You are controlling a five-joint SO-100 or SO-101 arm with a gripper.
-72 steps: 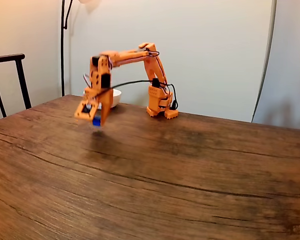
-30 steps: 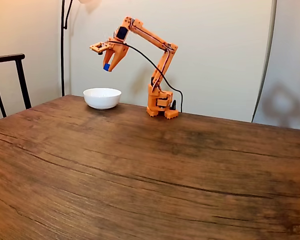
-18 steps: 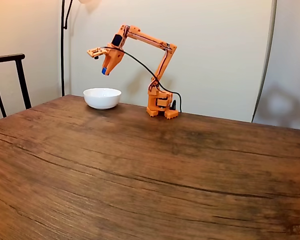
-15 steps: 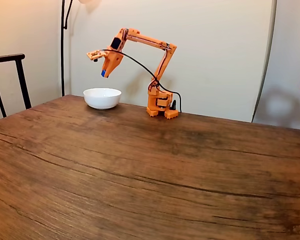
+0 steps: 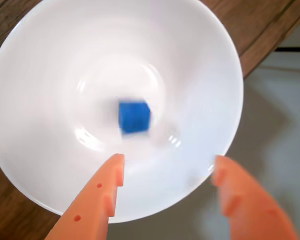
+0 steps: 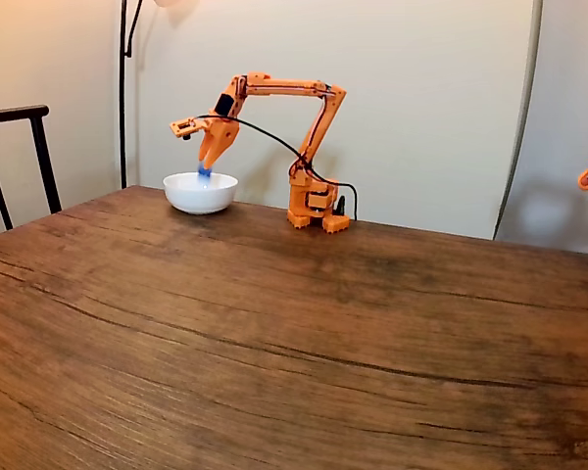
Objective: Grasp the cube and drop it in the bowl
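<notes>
the wooden table [image 6: 294,323] carries the orange arm [image 6: 309,147] at its far side, reaching over the white bowl [image 6: 201,192] that sits near the far left corner in the fixed view. the bowl's wide rim [image 5: 235,85] spreads under the wrist camera, and the gripper [image 5: 167,167] hangs just above it with its two orange fingers spread well apart, holding nothing. the blue cube [image 5: 134,117] appears blurred over the middle of the bowl, free of both fingers; in the fixed view it is a blue smear [image 6: 205,171] just at the rim line. judged from this, the grasp, lift and release are done, and only the cube settling in the bowl remains.
</notes>
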